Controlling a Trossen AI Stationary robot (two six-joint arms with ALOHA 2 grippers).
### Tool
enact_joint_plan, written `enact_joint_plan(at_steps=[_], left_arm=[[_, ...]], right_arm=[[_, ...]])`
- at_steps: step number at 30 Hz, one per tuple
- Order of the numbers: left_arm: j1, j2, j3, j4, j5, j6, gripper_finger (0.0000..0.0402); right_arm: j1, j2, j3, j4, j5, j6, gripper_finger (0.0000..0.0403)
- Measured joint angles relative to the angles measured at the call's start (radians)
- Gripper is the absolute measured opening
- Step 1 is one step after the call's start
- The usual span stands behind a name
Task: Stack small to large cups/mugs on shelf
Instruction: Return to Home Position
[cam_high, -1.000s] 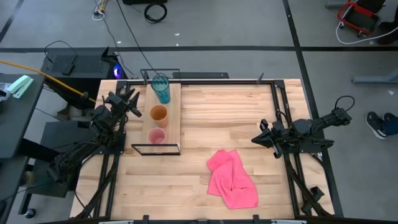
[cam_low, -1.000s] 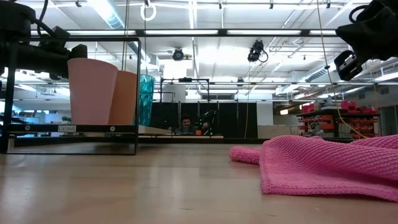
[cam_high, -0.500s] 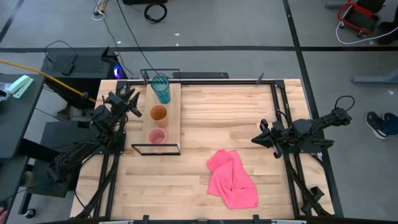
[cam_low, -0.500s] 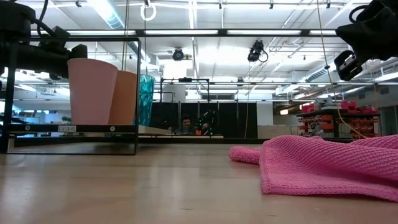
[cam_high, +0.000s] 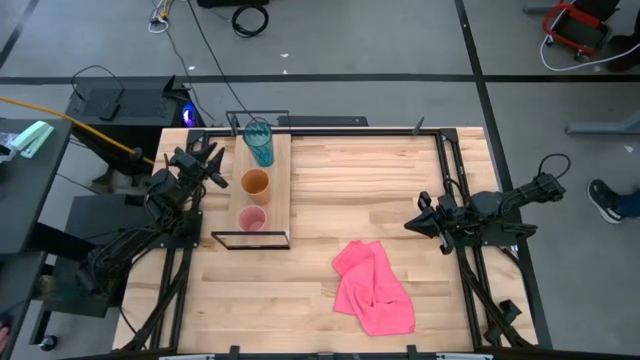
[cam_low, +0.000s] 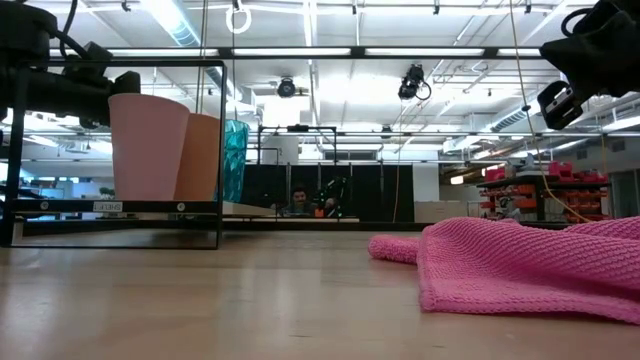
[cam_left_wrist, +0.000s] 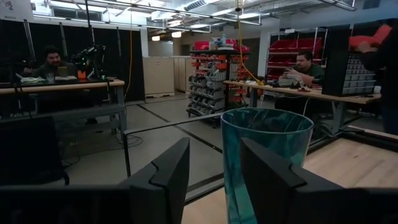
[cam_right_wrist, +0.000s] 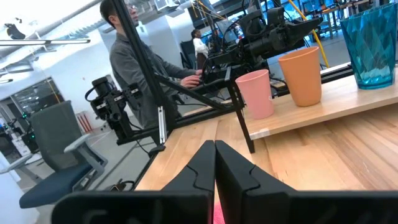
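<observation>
Three cups stand upright on their bases in a row on the shelf board (cam_high: 281, 165): the teal cup (cam_high: 258, 141) at the far end, the orange cup (cam_high: 256, 182) in the middle, the pink cup (cam_high: 251, 219) at the near end. The low view shows the pink cup (cam_low: 147, 145), the orange cup (cam_low: 201, 155) and the teal cup (cam_low: 235, 160) overlapping. My left gripper (cam_high: 212, 166) is open just left of the shelf; in its wrist view the teal cup (cam_left_wrist: 266, 155) stands beyond my left gripper (cam_left_wrist: 214, 152). My right gripper (cam_high: 411, 225) is shut near the table's right edge, far from the cups.
A pink knitted cloth (cam_high: 373, 288) lies crumpled on the tabletop near the front, right of centre, filling the low view's right side (cam_low: 520, 262). The shelf's thin black wire frame (cam_high: 249, 240) stands around the board. People sit and stand in the room beyond the table.
</observation>
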Motion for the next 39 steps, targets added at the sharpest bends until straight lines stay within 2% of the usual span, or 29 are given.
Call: enact_joint_plan(at_steps=[11,23,39], left_arm=[[0.0,0.0,0.0,0.0,0.0,0.0,0.0137],[0.0,0.0,0.0,0.0,0.0,0.0,0.0149],[0.0,0.0,0.0,0.0,0.0,0.0,0.0142]], right_arm=[[0.0,0.0,0.0,0.0,0.0,0.0,0.0014],[0.0,0.0,0.0,0.0,0.0,0.0,0.0014],[0.0,0.0,0.0,0.0,0.0,0.0,0.0014]])
